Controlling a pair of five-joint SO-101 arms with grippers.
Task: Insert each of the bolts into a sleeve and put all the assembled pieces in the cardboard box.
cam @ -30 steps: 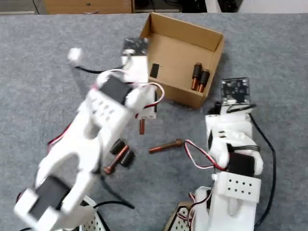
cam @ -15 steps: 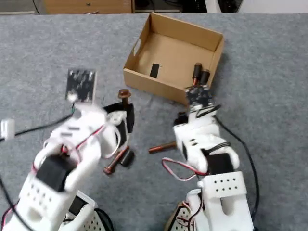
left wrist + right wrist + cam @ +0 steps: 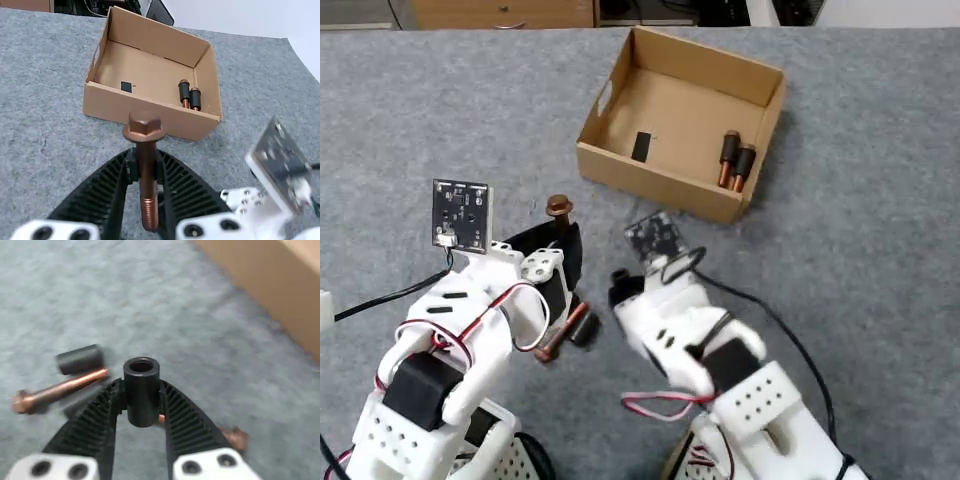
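copper bolt (image 3: 145,165) upright, black sleeve (image 3: 141,390) upright

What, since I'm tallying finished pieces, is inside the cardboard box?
Inside the cardboard box lie two bolts in sleeves, side by side near one wall, plus a small black patch on the floor. The floor strip just behind the near wall is hidden.

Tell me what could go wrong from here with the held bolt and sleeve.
1. The left gripper pinches the bolt mid-shank; an off-axis meeting with the sleeve in the right gripper may tilt or dislodge either.
2. A loose bolt and loose sleeve lie on the table close by; a low sweep might scatter them.
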